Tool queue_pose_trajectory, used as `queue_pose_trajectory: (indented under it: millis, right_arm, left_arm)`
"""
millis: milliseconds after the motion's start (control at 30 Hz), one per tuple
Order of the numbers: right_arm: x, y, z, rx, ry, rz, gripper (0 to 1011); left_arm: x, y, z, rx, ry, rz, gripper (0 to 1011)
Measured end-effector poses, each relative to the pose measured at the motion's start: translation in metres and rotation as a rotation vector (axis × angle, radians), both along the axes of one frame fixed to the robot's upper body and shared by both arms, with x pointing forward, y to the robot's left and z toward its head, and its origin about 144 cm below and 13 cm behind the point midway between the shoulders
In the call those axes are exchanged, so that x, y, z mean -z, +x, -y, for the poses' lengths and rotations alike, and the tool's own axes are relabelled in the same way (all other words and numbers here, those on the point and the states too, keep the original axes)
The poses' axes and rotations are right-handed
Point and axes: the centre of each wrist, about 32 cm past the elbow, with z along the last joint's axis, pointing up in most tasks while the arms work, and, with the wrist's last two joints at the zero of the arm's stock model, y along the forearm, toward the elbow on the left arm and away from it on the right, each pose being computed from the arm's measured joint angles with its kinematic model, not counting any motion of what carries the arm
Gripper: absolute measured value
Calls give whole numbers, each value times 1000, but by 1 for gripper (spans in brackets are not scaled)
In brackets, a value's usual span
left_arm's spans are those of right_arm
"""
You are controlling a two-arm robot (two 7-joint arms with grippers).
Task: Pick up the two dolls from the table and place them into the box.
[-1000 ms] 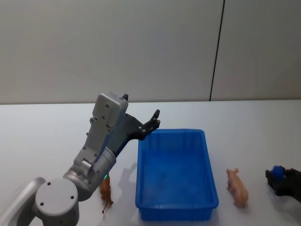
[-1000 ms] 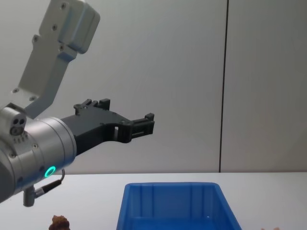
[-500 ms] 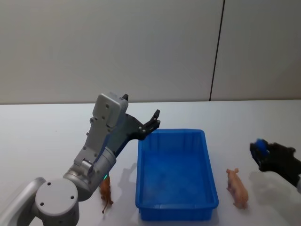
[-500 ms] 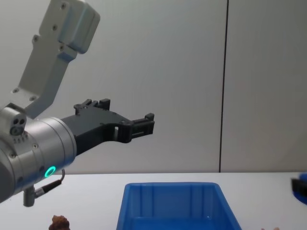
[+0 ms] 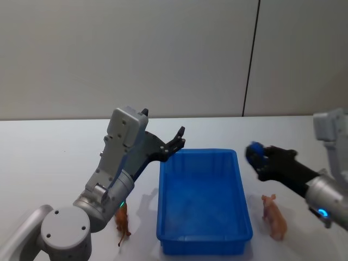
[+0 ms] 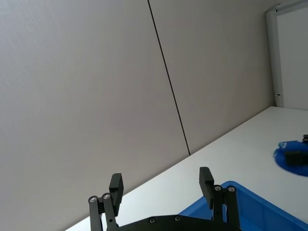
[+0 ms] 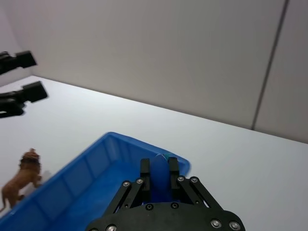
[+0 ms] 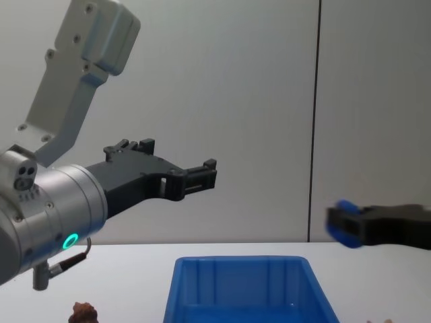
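On the table [image 5: 54, 147], the reddish-brown doll [image 5: 123, 219] stands at 8 o'clock from the box [image 5: 204, 237] and the pink doll [image 5: 274, 217] at 4 o'clock. The left gripper [image 5: 178, 139] hangs spread at 11 o'clock. The right gripper [image 5: 254, 155], at 2 o'clock, seems clenched on a small blue piece [image 5: 253, 149].

The bright blue rectangular plastic bin [image 5: 202, 244] has a smooth, faintly glossy skin, ribbed on its inner walls. The plain white tabletop [image 5: 49, 163] under it is matt and even. At eight o'clock of the bin, the reddish-brown toy figure [image 5: 123, 220] looks fuzzy and rough. At four o'clock, the pale peach-pink toy figure [image 5: 274, 217] looks smooth, like moulded plastic.

The left gripper [image 5: 181, 137] is matt black, studded with small bright metal screw heads [image 6: 91, 198]. Its arm's light grey shell [image 5: 122, 136] has a satin finish, and the round joint [image 5: 65, 234] looks like brushed silver metal. The right gripper [image 5: 254, 153] is matt black with a smooth blue piece between its fingers. The pale grey wall [image 5: 163, 54] is flat and matt.
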Motion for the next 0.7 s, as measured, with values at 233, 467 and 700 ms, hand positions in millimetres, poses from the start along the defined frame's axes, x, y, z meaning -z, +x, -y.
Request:
queue_pose_trajectory:
  millis: [233,467,700]
  right_arm:
    - [1,9,-23,-71,21,-25,181]
    - [7,17,-42,-115,15,-61,281]
    - [11,22,-50,-133,6,-85,499]
  left_arm:
    - [0,0,0,0,0,0,1001]
    - [0,0,0,0,0,0,1001]
    - [0,0,0,0,0,0,1001]
